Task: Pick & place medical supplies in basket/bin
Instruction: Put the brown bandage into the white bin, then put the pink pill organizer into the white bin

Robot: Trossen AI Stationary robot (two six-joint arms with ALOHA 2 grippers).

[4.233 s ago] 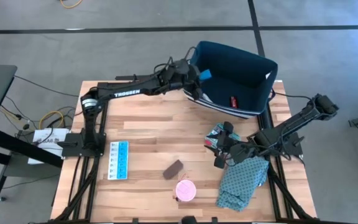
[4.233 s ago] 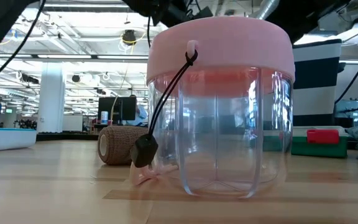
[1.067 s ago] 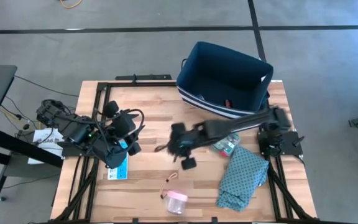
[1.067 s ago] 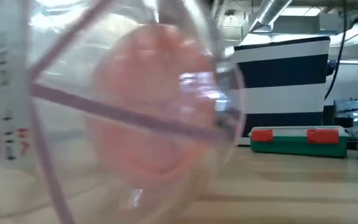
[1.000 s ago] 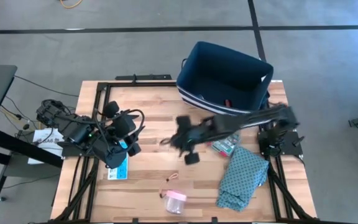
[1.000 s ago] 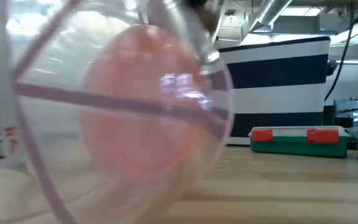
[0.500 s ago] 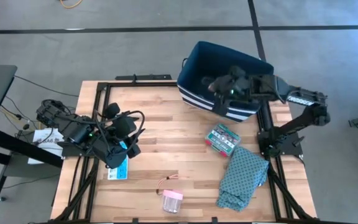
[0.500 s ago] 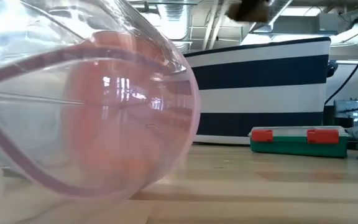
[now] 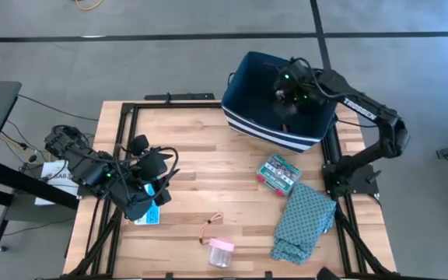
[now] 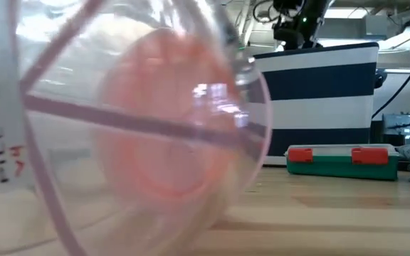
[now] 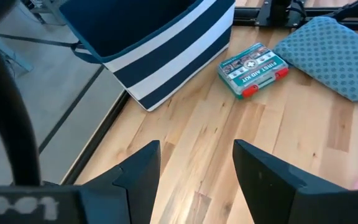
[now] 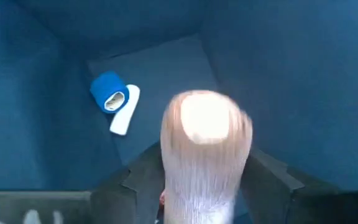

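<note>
My right gripper (image 9: 286,92) hangs over the dark navy basket (image 9: 317,82), its fingers spread. In the right wrist view a brown roll (image 12: 205,149) shows between them, streaked with blur. On the basket floor lie a blue roll (image 12: 107,93) and a white tube (image 12: 124,118). My left gripper (image 11: 197,168) is open and holds nothing, over the table's left side (image 9: 160,167), above the light-blue pill strip (image 9: 150,215). The green-red kit box (image 9: 279,171) lies flat right of the middle. My right gripper has the brown roll (image 12: 205,124) between its spread fingers (image 12: 272,180), which point down into the basket. The roll is blurred, and I cannot tell whether either finger touches it.
A clear jar with a pink lid (image 9: 218,250) lies on its side near the front edge, filling the low view (image 10: 119,135). A teal patterned cloth (image 9: 302,222) lies at the front right. Bare wood (image 9: 208,171) stretches across the middle.
My right gripper has swung from the table's middle toward the far right, rising with the brown roll, and now stands over the basket. The jar has rocked where it lies at the front edge.
</note>
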